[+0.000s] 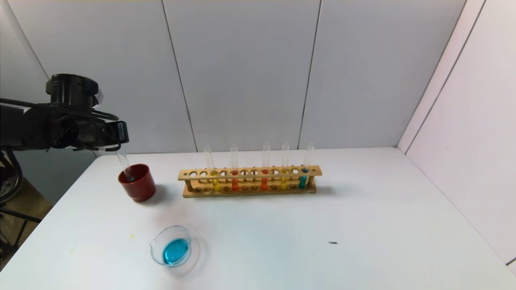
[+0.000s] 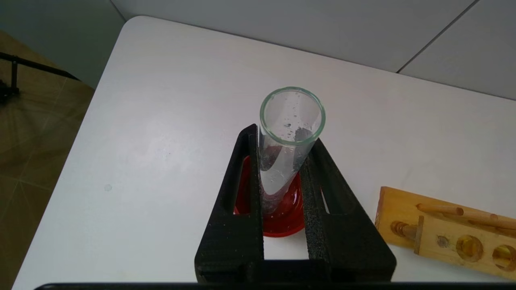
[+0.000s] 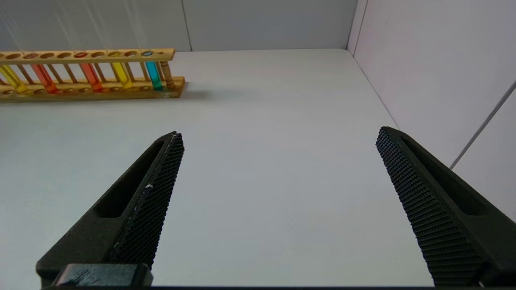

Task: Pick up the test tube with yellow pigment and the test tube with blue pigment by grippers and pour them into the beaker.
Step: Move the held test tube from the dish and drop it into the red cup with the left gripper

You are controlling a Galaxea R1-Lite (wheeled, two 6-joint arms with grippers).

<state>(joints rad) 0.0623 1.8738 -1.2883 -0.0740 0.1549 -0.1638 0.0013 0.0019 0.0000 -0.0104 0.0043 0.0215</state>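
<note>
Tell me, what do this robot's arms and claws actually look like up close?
The left gripper ends a chunky black arm with a round cylindrical wrist, looped black cables and a small white label. Each claw is two long, black, wedge-shaped fingers with slots cut through them and rough gripping pads. The right gripper has fingers of the same shape; its pads carry a fine grid texture.

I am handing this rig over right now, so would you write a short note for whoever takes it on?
Left gripper: jaws shut on an emptied test tube, its bottom in the red cup.
Right gripper: open, idle above the table, not in the head view.
Beaker at the front holds blue liquid only.
Rack holds five tubes, including a yellow tube and a blue tube.
Left: release the empty tube, then pour yellow into the beaker.
</note>
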